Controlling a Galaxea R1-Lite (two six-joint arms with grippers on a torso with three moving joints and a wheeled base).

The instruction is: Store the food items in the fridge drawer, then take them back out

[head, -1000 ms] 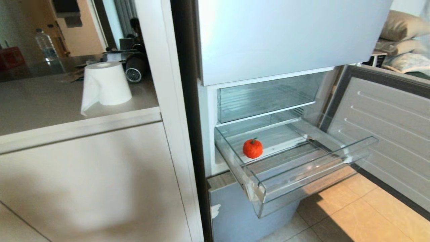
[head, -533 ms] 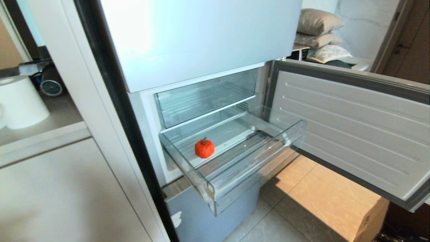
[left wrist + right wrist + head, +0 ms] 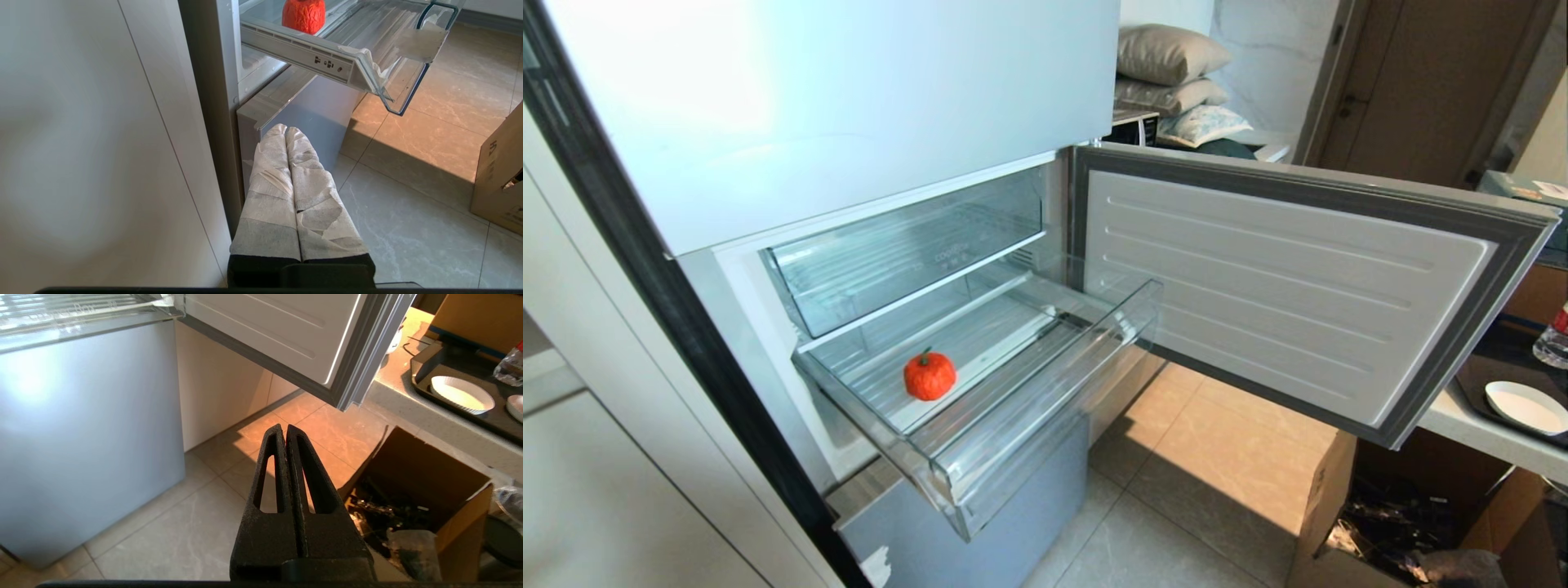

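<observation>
Orange-red pumpkin-like fruit [image 3: 929, 376] sits stored in the pulled-out clear plastic drawer [image 3: 1045, 384]; retrieval remains, both grippers [image 3: 286, 132] [image 3: 284, 430] pressed together, empty.

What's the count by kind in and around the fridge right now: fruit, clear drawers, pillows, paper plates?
Fruit: 1, the orange-red fruit in the pulled-out drawer
Clear drawers: 2, that drawer and the upper bin
Pillows: 3, in a stack
Paper plates: 1 whole, the white plate; a second white rim is cut off in the right wrist view
Total: 7
</observation>
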